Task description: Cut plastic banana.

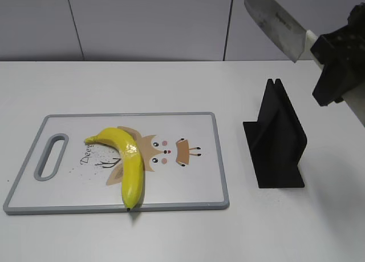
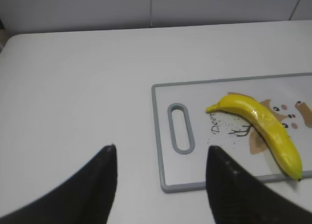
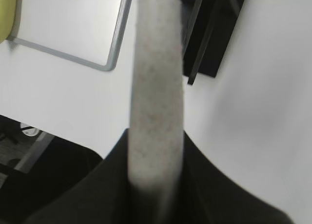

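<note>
The plastic banana (image 1: 128, 162) lies whole on the white cutting board (image 1: 194, 182), left of its middle, dark tip toward the front edge. It also shows in the left wrist view (image 2: 265, 129) and as a sliver in the right wrist view (image 3: 6, 14). My right gripper (image 1: 331, 56) is shut on a knife handle and holds the knife (image 1: 276, 19) high at the upper right, above the black stand. In the right wrist view the knife (image 3: 157, 87) runs between the jaws (image 3: 156, 151). My left gripper (image 2: 161, 158) is open and empty, held up high.
A black knife stand (image 1: 276, 139) sits on the white table right of the board; it also shows in the right wrist view (image 3: 214, 29). The board has a grey rim and a handle slot (image 1: 51, 156) at its left end. A grey wall runs behind.
</note>
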Controlling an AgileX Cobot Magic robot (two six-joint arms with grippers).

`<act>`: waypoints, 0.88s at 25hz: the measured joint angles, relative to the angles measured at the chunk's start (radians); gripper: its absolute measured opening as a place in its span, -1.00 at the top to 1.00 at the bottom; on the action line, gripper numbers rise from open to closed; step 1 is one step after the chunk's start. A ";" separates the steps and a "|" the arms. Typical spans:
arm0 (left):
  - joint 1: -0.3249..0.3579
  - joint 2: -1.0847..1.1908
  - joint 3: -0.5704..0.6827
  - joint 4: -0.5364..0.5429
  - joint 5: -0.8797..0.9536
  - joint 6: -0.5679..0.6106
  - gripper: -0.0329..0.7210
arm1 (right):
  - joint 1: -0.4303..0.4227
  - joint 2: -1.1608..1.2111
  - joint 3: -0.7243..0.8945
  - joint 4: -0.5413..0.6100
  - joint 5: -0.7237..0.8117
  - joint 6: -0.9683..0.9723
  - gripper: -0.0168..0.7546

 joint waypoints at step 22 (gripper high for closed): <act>-0.168 0.817 -0.509 -0.305 0.103 0.775 -0.56 | 0.194 0.338 -0.304 -0.088 0.003 -0.778 0.47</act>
